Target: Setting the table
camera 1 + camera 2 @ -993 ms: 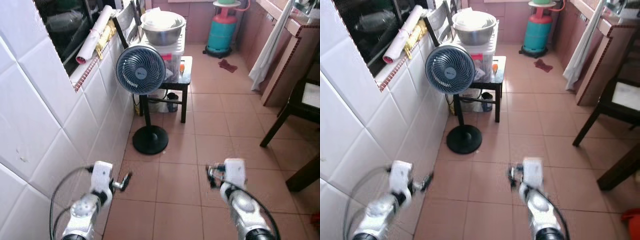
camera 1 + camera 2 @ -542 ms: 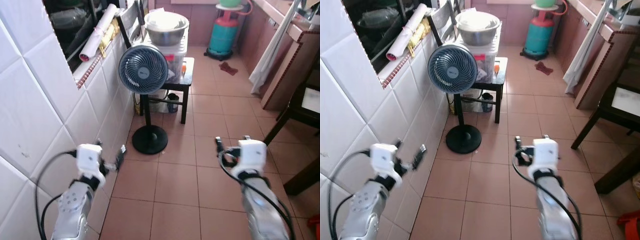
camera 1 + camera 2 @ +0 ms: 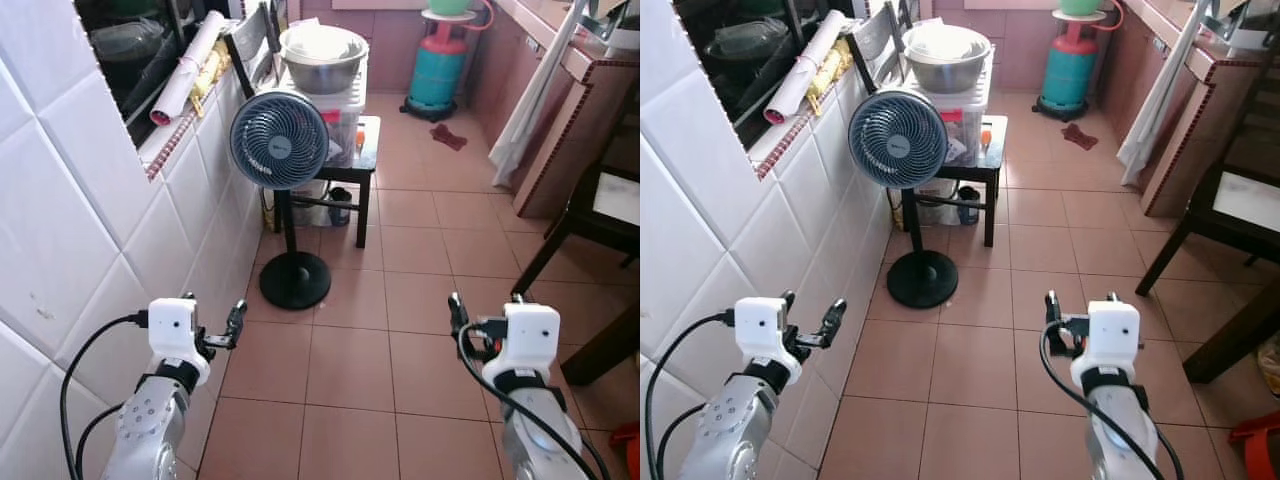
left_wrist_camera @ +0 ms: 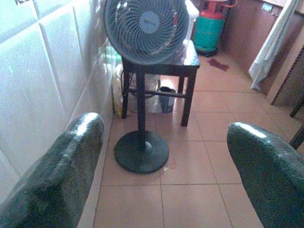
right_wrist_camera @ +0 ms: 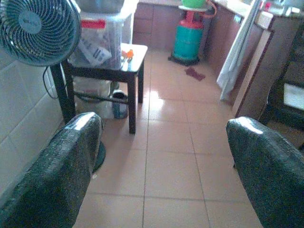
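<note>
My left gripper (image 3: 212, 318) is held low over the tiled floor, close to the white tiled wall, open and empty. My right gripper (image 3: 486, 306) hangs at the same height on the right, also open with nothing in it. The left wrist view looks between wide-apart fingers (image 4: 57, 171) at the fan. The right wrist view has its fingers (image 5: 57, 166) just as far apart. A steel bowl (image 3: 322, 55) rests on a clear plastic box (image 3: 345, 115) on a black stool (image 3: 365, 160) ahead. A dark table's leg (image 3: 545, 255) and edge stand at the right.
A standing fan (image 3: 280, 140) with a round base (image 3: 296, 280) stands ahead by the wall. A teal gas cylinder (image 3: 440, 70) and a red rag (image 3: 453, 137) lie farther back. A white cloth (image 3: 530, 100) hangs from the brown counter on the right. Bare tiled floor (image 3: 400, 330) lies between.
Both arms have risen. The view has shifted a little. Both grippers stay open.
</note>
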Tool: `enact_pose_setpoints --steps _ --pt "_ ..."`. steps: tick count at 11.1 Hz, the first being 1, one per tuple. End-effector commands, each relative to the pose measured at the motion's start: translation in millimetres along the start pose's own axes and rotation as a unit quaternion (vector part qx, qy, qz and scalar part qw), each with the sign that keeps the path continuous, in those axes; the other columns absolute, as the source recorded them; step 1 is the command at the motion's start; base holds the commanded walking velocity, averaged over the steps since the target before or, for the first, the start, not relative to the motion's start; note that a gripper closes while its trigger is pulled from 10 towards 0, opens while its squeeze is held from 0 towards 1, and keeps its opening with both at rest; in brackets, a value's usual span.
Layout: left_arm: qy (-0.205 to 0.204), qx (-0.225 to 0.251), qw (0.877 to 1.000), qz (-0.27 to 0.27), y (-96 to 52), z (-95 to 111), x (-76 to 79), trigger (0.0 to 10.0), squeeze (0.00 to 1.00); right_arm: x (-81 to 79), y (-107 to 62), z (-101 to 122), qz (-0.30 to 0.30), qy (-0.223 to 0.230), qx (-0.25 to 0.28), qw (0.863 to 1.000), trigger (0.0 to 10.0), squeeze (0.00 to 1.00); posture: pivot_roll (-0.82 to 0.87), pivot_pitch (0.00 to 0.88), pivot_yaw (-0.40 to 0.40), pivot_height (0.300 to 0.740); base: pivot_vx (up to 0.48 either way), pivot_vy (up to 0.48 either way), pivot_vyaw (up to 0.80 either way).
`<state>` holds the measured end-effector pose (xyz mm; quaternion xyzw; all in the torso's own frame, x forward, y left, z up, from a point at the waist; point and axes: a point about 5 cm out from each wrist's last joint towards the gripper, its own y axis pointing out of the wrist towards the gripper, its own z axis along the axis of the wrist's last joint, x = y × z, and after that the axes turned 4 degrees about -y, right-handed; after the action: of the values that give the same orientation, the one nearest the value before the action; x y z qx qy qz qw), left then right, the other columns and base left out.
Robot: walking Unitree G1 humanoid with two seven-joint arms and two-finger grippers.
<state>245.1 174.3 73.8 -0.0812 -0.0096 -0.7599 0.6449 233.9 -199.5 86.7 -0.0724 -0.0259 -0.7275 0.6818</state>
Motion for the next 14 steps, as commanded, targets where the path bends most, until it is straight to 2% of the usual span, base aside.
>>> enact_pose_setpoints --steps 1,3,7,8,10,12,14 --pt "0.016 -0.007 1.000 -0.023 -5.3 2.0 9.9 10.0 0.00 3.6 -3.2 8.3 0.006 -0.002 0.002 1.000 10.0 0.00 -0.03 0.000 0.048 0.740 0.000 0.000 0.00" --pt "0.018 -0.017 0.999 -0.024 -10.2 3.8 7.8 10.0 0.00 4.6 -5.6 11.8 0.011 -0.001 -0.004 1.000 10.0 0.00 -0.04 0.000 0.051 0.740 0.000 0.000 0.00" --pt "0.043 -0.017 0.998 -0.034 -11.0 9.2 7.6 10.0 0.00 -10.4 -0.3 15.6 0.037 0.011 -0.008 0.999 10.0 0.00 0.03 0.000 0.015 0.740 0.000 0.000 0.00" --pt "0.024 -0.011 1.000 -0.008 -10.3 16.1 5.6 10.0 0.00 -18.1 3.4 20.6 0.049 0.031 -0.013 0.998 10.0 0.00 0.03 0.000 0.025 0.740 0.000 0.000 0.00" --pt "0.024 -0.014 1.000 -0.007 -7.5 13.2 8.7 10.0 0.00 -15.8 7.1 20.2 0.039 0.026 -0.014 0.999 10.0 0.00 0.03 0.000 0.023 0.740 0.000 0.000 0.00" --pt "0.030 -0.004 0.999 -0.026 -2.2 16.4 19.1 10.0 0.00 -13.3 7.2 21.3 0.032 0.024 -0.017 0.999 10.0 0.00 0.02 0.000 0.021 0.740 0.000 0.000 0.00" --pt "0.022 0.000 1.000 -0.014 1.3 16.9 19.6 10.0 0.00 -16.2 7.2 20.8 0.044 0.010 -0.014 0.999 10.0 0.00 0.01 0.000 0.032 0.740 0.000 0.000 -0.74"
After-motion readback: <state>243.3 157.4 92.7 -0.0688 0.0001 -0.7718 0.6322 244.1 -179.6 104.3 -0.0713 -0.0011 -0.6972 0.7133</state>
